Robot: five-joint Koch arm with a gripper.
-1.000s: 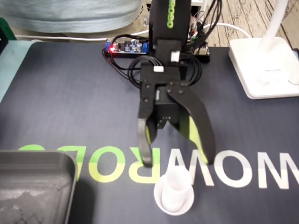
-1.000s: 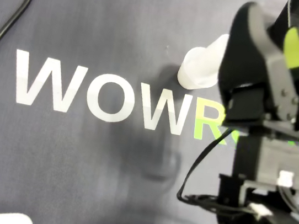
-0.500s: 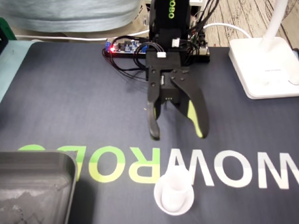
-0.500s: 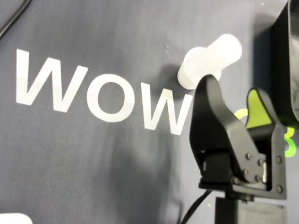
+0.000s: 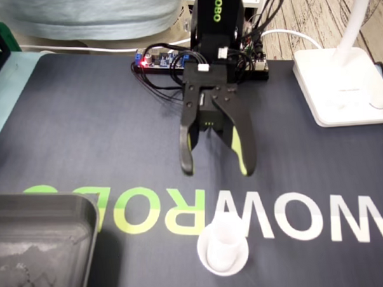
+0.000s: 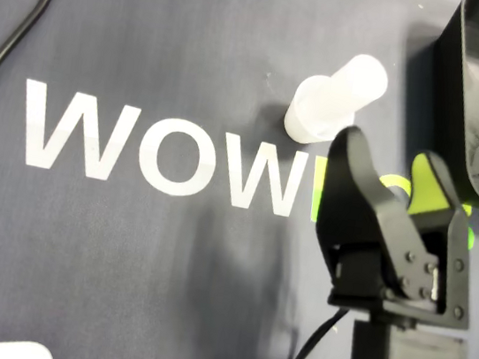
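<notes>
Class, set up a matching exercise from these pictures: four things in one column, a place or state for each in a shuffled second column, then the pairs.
1. black end effector with a green pad
2. small white plastic cup
3. grey metal tray
4. white lamp base

A. lower left corner of the fixed view
B. open and empty, jaws spread
C. right edge of the fixed view
D. upright on the dark mat, beside the lettering

Pairs: 1-B, 2-D, 3-A, 4-C.
</notes>
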